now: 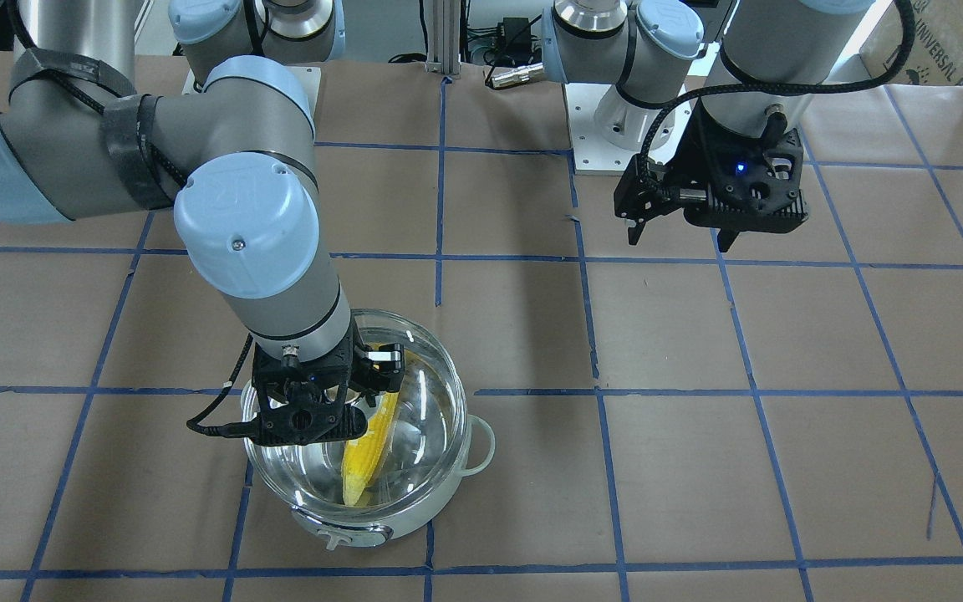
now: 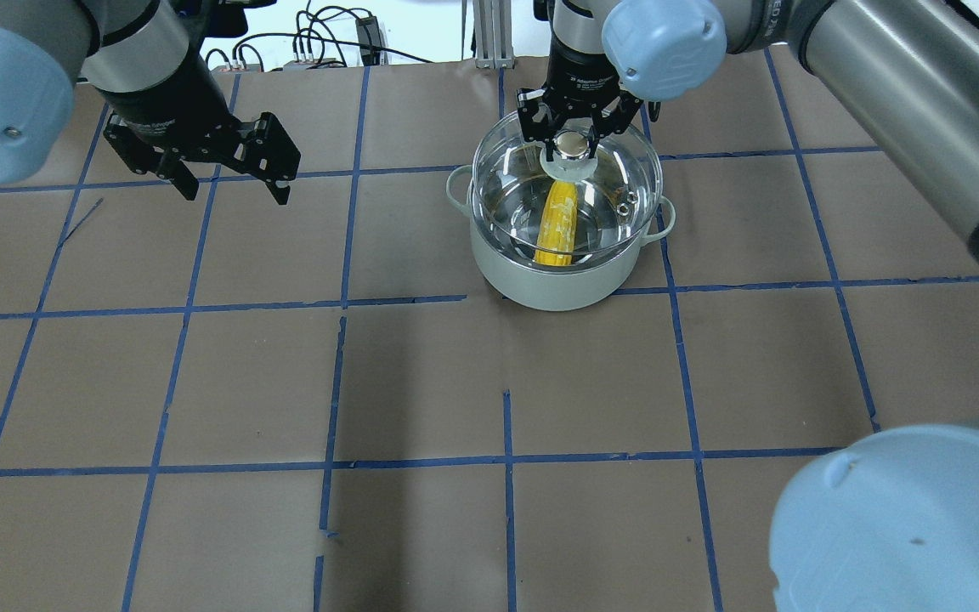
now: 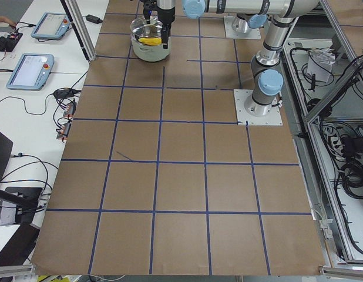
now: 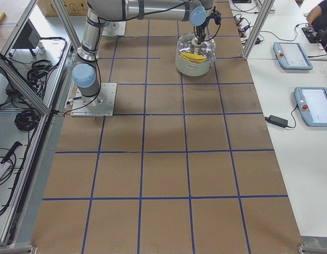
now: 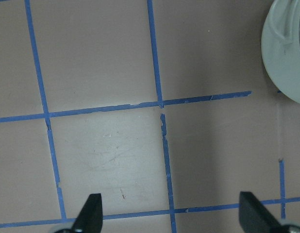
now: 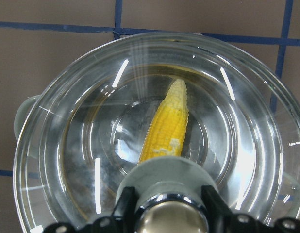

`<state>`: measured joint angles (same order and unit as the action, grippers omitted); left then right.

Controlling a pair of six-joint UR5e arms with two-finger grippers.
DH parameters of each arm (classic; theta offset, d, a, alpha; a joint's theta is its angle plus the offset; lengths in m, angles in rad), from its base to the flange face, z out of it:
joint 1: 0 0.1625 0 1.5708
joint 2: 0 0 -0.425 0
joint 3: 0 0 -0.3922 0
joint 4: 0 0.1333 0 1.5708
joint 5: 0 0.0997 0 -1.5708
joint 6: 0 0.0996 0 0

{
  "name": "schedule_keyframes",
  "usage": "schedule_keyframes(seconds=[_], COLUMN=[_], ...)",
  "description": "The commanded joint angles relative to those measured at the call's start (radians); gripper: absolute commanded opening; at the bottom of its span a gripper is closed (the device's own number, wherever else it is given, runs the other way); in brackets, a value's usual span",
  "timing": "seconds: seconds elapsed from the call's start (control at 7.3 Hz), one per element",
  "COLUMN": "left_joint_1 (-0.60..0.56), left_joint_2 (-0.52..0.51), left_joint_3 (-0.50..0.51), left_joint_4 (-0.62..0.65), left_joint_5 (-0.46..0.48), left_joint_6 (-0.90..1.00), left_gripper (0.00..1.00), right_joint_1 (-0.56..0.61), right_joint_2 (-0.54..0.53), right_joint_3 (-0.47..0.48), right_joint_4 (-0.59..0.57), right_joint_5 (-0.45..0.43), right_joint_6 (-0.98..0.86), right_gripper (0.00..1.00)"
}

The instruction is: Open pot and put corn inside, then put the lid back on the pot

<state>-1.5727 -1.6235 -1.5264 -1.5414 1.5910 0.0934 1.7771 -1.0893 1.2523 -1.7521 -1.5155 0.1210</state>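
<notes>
Left end effector (image 2: 234, 191): fingers apart, nothing between them. It hangs above bare counter (image 2: 421, 382). The left wrist view shows both fingertips (image 5: 91, 208) over the brown paper and the blue tape lines (image 5: 162, 145). The pot (image 5: 286, 53) sits well off to this end effector's side, only its pale wall entering that view's upper corner.

Right end effector (image 2: 573, 140): clamped on the knob (image 2: 573, 144) of the lid (image 2: 625, 170), one finger on each side of it. The wrist view confirms this, with the knob (image 6: 172, 218) pinched between the black fingers.

Lid: clear glass, hanging level below the right end effector and covering the pot's mouth. In the overhead view its outline sits slightly off the pot's rim. I cannot tell whether the glass edge touches the rim all round.

Pot (image 2: 540, 289): upright on the counter directly under the right end effector. The steel lining is visible through the glass. One loop handle (image 1: 481, 447) sticks out at the side, and the control tab (image 1: 339, 535) faces the operators' side.

Contents: one corn (image 2: 559, 223), lying on the pot floor straight beneath the right end effector and seen through the lid. Its pointed tip (image 6: 178, 87) is aimed away from the robot's base, and its thick end is hidden under the knob plate. Nothing else shows inside the pot.
</notes>
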Motion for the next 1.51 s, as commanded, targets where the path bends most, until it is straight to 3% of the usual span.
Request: schedule_keyframes(seconds=[0.0,0.41,1.1,1.37], left_joint_1=[0.003,0.007,0.036,0.036], left_joint_2=[-0.016,-0.044,-0.052,-0.052], left_joint_3=[0.04,0.121,0.117,0.115], left_joint_4=[-0.014,-0.144,-0.123,-0.123], left_joint_5=[-0.008,-0.002,-0.008,-0.008], left_joint_6=[0.002,0.002,0.031,0.032], left_gripper=[1.0,1.0,1.0,1.0], right_joint_1=[0.005,0.005,0.005,0.007], right_joint_2=[0.02,0.022,0.039,0.042], right_joint_3=[0.001,0.002,0.003,0.006], right_joint_4=[-0.026,-0.035,-0.044,-0.079], right_joint_5=[-0.002,-0.012,-0.015,-0.021], right_joint_6=[0.003,0.012,0.014,0.011], right_gripper=[0.23,0.23,0.25,0.71])
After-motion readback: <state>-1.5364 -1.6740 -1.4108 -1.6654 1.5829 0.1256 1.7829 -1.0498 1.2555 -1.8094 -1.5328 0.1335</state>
